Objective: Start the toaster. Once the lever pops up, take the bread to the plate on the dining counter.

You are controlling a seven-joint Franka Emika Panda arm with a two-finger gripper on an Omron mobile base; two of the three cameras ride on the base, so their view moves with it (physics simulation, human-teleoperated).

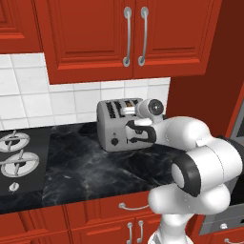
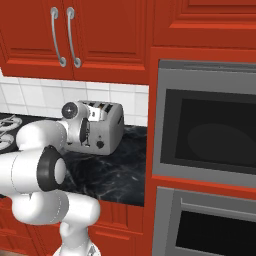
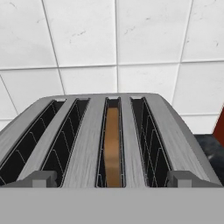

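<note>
Toaster [image 3: 113,135] on the table [image 1: 86,162]; bread [image 3: 113,146] sunk in the third slot, only its top edge visible. Arm hides the toaster's front; jaws released, grasping nothing.

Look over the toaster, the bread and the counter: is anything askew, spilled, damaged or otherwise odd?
Nothing stands out. The toaster stands upright and square on the counter, near the tiled wall. The bread sits straight down in one slot, third from the left in the hand view. No crumbs or spills show.
</note>
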